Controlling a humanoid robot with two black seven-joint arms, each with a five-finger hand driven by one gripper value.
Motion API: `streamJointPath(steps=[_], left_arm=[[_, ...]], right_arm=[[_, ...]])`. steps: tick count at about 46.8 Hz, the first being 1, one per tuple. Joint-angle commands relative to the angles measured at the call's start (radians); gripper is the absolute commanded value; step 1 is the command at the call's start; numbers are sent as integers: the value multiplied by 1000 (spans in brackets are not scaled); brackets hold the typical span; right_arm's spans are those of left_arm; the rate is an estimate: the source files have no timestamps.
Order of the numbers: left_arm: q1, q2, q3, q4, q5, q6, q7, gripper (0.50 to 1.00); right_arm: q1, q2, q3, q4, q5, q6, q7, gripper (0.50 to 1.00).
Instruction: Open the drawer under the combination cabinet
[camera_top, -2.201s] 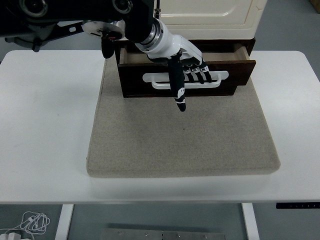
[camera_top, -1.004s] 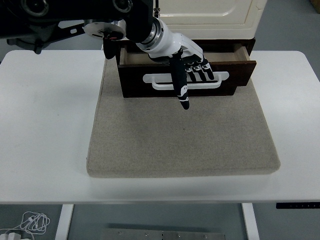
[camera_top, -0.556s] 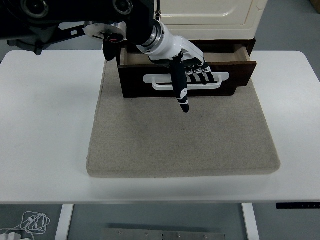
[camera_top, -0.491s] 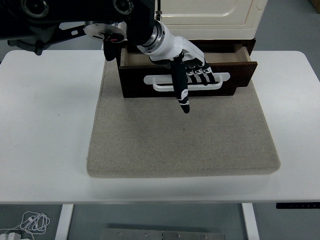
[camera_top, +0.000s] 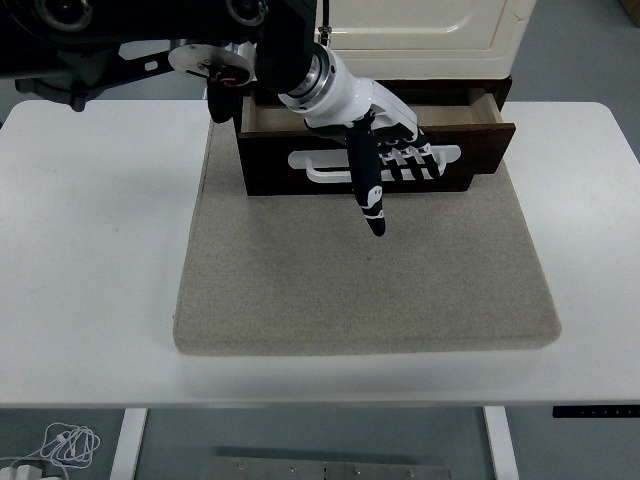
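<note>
So, coming off the white handle (camera_top: 375, 165) on the dark wooden drawer (camera_top: 372, 150) with the left hand (camera_top: 385, 135), fingers open in front of the bar, the pull toward the near table edge done. Drawer partly out from under the cream combination cabinet (camera_top: 420, 35), sitting at the far end of the beige mat (camera_top: 365, 270). Thumb sticking down and forward, not gripping anything. Arm reaching in from upper left, wrist angled down. No right hand visible.
</note>
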Motion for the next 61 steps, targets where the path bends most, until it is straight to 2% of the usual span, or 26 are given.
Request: streamJointPath(steps=[1, 7, 13, 19, 27, 40, 45, 51, 56, 61], left_arm=[[0, 12, -34, 1, -1, -13, 0, 1000], [-2, 27, -95, 4, -1, -38, -3, 1000], [-2, 44, -178, 15, 1, -38, -17, 1000], [10, 50, -302, 72, 13, -30, -31, 1000], [7, 50, -452, 196, 17, -24, -126, 1000], [1, 58, -676, 466, 33, 8, -267, 1000], [0, 61, -725, 572, 31, 42, -342, 1000], [6, 96, -755, 654, 19, 112, -408, 1000], [19, 138, -779, 691, 14, 159, -437, 1000], [75, 187, -824, 704, 2, 183, -451, 1000]], right_arm=[[0, 0, 0, 0, 0, 0, 0, 926], [0, 0, 0, 0, 0, 0, 0, 926], [0, 0, 0, 0, 0, 0, 0, 926], [0, 0, 0, 0, 0, 0, 0, 926], [0, 0, 0, 0, 0, 0, 0, 926], [0, 0, 0, 0, 0, 0, 0, 926], [0, 0, 0, 0, 0, 0, 0, 926], [0, 0, 0, 0, 0, 0, 0, 926], [0, 0, 0, 0, 0, 0, 0, 926], [0, 0, 0, 0, 0, 0, 0, 926]])
